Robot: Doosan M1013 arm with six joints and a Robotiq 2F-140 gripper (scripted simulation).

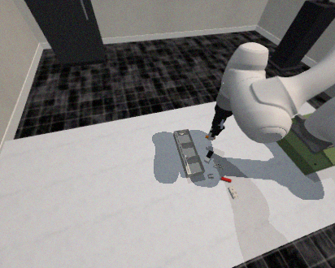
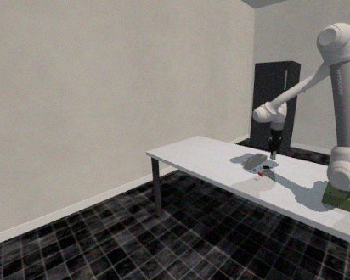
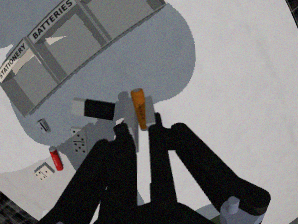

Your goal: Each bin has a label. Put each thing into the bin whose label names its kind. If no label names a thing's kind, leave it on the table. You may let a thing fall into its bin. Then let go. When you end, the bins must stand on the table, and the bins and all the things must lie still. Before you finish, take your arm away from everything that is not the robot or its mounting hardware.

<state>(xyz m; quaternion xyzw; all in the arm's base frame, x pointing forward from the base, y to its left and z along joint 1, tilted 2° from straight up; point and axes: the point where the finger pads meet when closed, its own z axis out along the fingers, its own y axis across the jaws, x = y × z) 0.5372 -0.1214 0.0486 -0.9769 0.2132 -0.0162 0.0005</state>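
Note:
My gripper (image 1: pixel 211 136) (image 2: pixel 273 157) (image 3: pixel 141 108) is shut on an orange cylinder (image 3: pixel 138 105) (image 1: pixel 206 137) with dark print, beside the bins. The joined grey bins (image 1: pixel 179 152) (image 3: pixel 97 22) stand in a row; labels BATTERIES (image 3: pixel 52 20) and STATIONERY (image 3: pixel 12 60) are readable, others out of view or too small. On the table lie a black block with a grey end (image 3: pixel 99 109) (image 1: pixel 210 154), a small grey metal piece (image 3: pixel 44 125) (image 1: pixel 211 176), a dotted grey tile (image 3: pixel 78 141), a red cylinder (image 3: pixel 56 159) (image 1: pixel 226 179) (image 2: pixel 260 174) and a pale dotted tile (image 3: pixel 44 172) (image 1: pixel 232 192).
The white table (image 1: pixel 90 195) (image 2: pixel 200 157) bears everything. The arm's green base block (image 1: pixel 306 156) (image 2: pixel 342 199) stands at the right. Dark cabinets stand on the floor behind. The black block lies close beside the fingers in the wrist view.

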